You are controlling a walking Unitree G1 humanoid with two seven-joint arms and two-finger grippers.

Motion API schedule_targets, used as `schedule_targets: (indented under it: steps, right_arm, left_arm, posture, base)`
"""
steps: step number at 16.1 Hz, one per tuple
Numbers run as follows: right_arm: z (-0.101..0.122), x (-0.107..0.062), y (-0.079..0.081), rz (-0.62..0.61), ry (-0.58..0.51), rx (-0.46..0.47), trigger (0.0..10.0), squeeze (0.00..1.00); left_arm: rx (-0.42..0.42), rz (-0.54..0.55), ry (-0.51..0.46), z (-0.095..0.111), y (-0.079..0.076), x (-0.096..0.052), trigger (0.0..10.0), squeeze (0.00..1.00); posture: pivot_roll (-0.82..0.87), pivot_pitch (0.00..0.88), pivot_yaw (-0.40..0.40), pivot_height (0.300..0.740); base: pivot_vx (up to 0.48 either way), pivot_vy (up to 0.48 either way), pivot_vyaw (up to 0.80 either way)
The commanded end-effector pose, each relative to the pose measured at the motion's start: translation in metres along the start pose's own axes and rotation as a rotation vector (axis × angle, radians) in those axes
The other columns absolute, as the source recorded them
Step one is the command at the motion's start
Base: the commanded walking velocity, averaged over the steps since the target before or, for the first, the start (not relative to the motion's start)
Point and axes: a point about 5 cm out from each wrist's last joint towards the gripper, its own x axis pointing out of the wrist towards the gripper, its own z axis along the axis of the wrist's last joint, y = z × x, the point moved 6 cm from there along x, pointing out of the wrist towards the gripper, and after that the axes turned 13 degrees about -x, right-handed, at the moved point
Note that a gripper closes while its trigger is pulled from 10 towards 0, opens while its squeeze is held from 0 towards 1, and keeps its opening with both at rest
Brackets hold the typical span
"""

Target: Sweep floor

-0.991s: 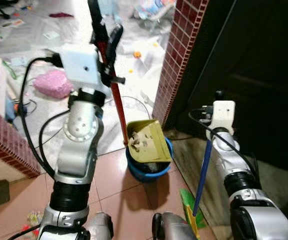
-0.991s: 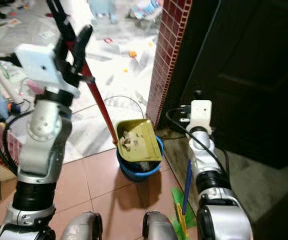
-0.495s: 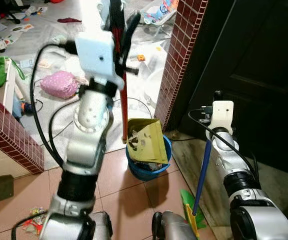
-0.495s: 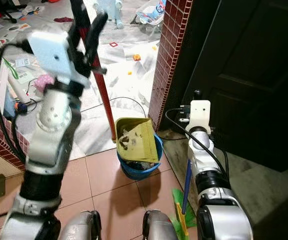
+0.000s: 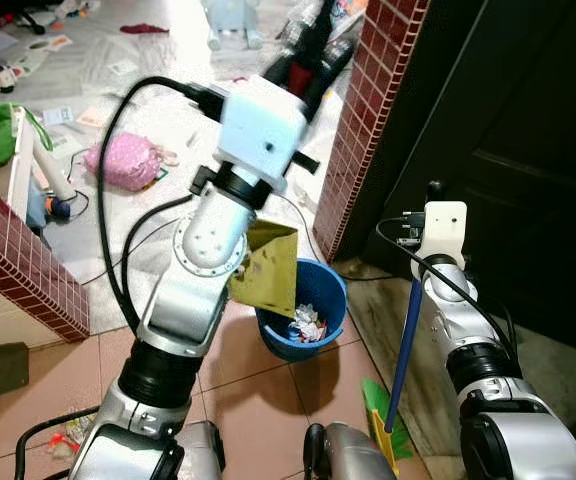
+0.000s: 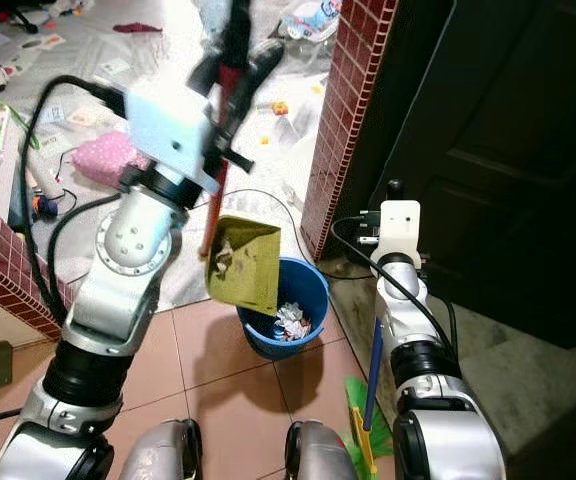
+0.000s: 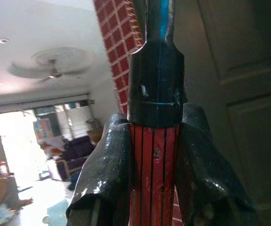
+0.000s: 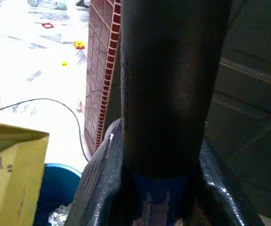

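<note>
Mostly to the left of the blue bucket [image 6: 280, 300], on the tiled floor beside the brick pillar [image 6: 338, 110], the yellow dustpan [image 6: 245, 262] hung tipped steeply, its mouth pointing down toward the bucket's near rim. Scraps of debris clung to the pan's inner face, and crumpled litter [image 6: 290, 322] lay in the bottom of the bucket. The dustpan's red handle [image 7: 154, 174] rose from the pan into the left gripper [image 6: 233, 65], whose fingers [image 7: 108, 165] were closed tight around it on both sides, the arm raised high. The right gripper [image 8: 161, 188] stood lower, by the dark door, its fingers clamped on the broom handle [image 5: 404, 340], which was blue and ran down to the green broom head [image 5: 380, 410] on the floor. Beyond the pillar, papers and a pink bag [image 5: 128, 163] lay scattered across the pale floor.
</note>
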Motion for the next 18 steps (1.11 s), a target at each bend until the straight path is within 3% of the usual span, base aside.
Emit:
schedule_targets:
  steps: [1, 3, 5, 6, 8, 10, 11, 12, 15, 16, 17, 18]
  right_arm:
    - [0.007, 0.002, -0.001, 0.001, -0.021, -0.005, 10.0, 0.00]
    - [0.008, 0.003, -0.001, 0.001, -0.023, -0.005, 10.0, 0.00]
    - [0.009, 0.004, 0.000, 0.003, -0.024, -0.006, 10.0, 0.00]
    - [0.010, 0.004, 0.001, 0.006, -0.026, -0.008, 10.0, 0.00]
    - [0.009, 0.003, 0.002, 0.008, -0.025, -0.008, 10.0, 0.00]
    - [0.009, 0.003, 0.001, 0.006, -0.024, -0.008, 10.0, 0.00]
    - [0.008, 0.003, 0.001, 0.005, -0.023, -0.008, 10.0, 0.00]
    - [0.007, 0.003, -0.001, 0.002, -0.021, -0.010, 10.0, 0.00]
    - [0.008, 0.004, -0.001, 0.002, -0.022, -0.011, 10.0, 0.00]
    - [0.009, 0.004, 0.000, 0.005, -0.023, -0.010, 10.0, 0.00]
    - [0.009, 0.003, 0.002, 0.010, -0.025, -0.009, 10.0, 0.00]
    - [0.009, 0.003, 0.003, 0.013, -0.025, -0.009, 10.0, 0.00]
  left_arm:
    - [-0.036, -0.123, -0.037, 0.010, -0.027, 0.001, 10.0, 0.00]
    - [-0.062, -0.367, 0.109, -0.022, -0.072, -0.018, 10.0, 0.00]
    - [-0.102, -0.472, 0.155, -0.030, -0.097, -0.029, 10.0, 0.00]
    - [-0.065, -0.560, 0.148, -0.028, -0.112, -0.032, 10.0, 0.00]
    - [0.019, -0.617, 0.123, -0.025, -0.118, -0.030, 10.0, 0.00]
    - [0.037, -0.625, 0.121, -0.025, -0.119, -0.025, 10.0, 0.00]
    - [0.011, -0.615, 0.133, -0.026, -0.119, -0.025, 10.0, 0.00]
    - [-0.070, -0.567, 0.187, -0.031, -0.116, -0.023, 10.0, 0.00]
    - [-0.055, -0.547, 0.202, -0.035, -0.111, -0.022, 10.0, 0.00]
    - [-0.014, -0.516, 0.158, -0.028, -0.104, -0.018, 10.0, 0.00]
    - [-0.081, -0.368, 0.113, -0.015, -0.080, -0.002, 10.0, 0.00]
    - [-0.067, -0.379, 0.113, -0.012, -0.077, 0.001, 10.0, 0.00]
  posture:
    - [-0.03, 0.127, -0.054, 0.740]
    - [-0.02, 0.129, -0.057, 0.740]
    - [-0.02, 0.130, -0.058, 0.740]
    - [-0.02, 0.129, -0.059, 0.740]
    - [-0.02, 0.129, -0.056, 0.740]
    - [-0.03, 0.129, -0.054, 0.740]
    - [-0.03, 0.129, -0.054, 0.740]
    - [-0.03, 0.130, -0.055, 0.740]
    - [-0.03, 0.130, -0.058, 0.740]
    - [-0.03, 0.136, -0.062, 0.740]
    - [-0.03, 0.136, -0.062, 0.740]
    - [-0.02, 0.140, -0.066, 0.740]
  base:
    - [0.000, 0.000, 0.00]
    - [0.000, 0.000, 0.00]
    - [0.000, 0.000, 0.00]
    - [0.000, 0.000, 0.00]
    - [0.000, 0.000, 0.00]
    - [0.000, 0.000, 0.00]
    - [0.000, 0.000, 0.00]
    - [0.000, 0.000, 0.00]
    - [0.000, 0.000, 0.00]
    - [0.000, 0.000, 0.00]
    - [0.000, 0.000, 0.00]
    - [0.000, 0.000, 0.00]
